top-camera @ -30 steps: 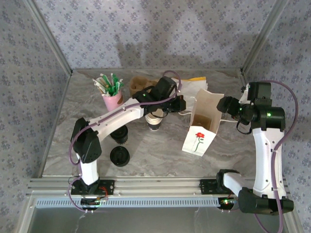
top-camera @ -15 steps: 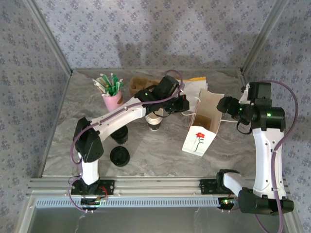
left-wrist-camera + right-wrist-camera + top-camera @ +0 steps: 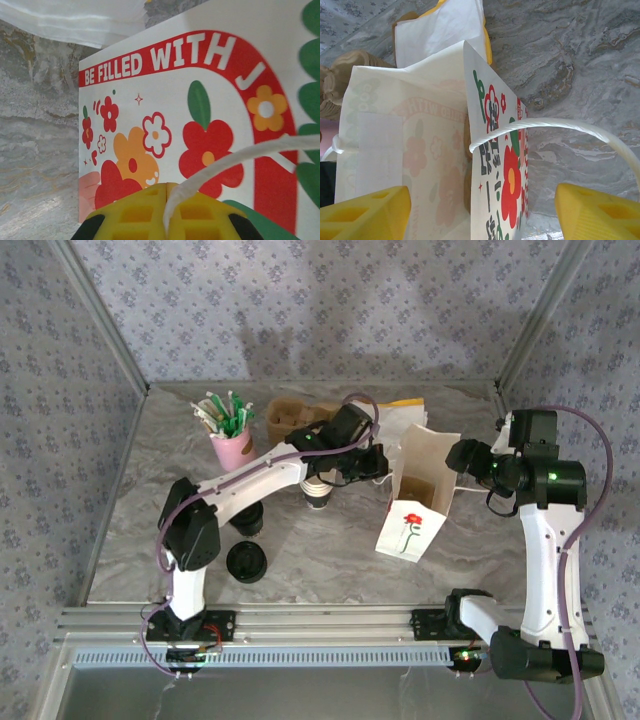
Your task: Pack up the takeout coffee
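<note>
Coffee cup stands upright left of centre on the worktop, lid up, long axis vertical. It's half buried under the left arm, so only its dark top reads. Loose lid at its 6 o'clock, stack of cups at 2 o'clock. Bare stone runs toward the open-mouthed paper bag at 3 o'clock. Left hand clenched on the bag's cord handle. Right hand spread wide, the other handle arching ahead of it.

Takeout coffee: small dark-brown paper cup, round black lid fitted. Upright on table, left of centre, just beyond loose black lid.
</note>
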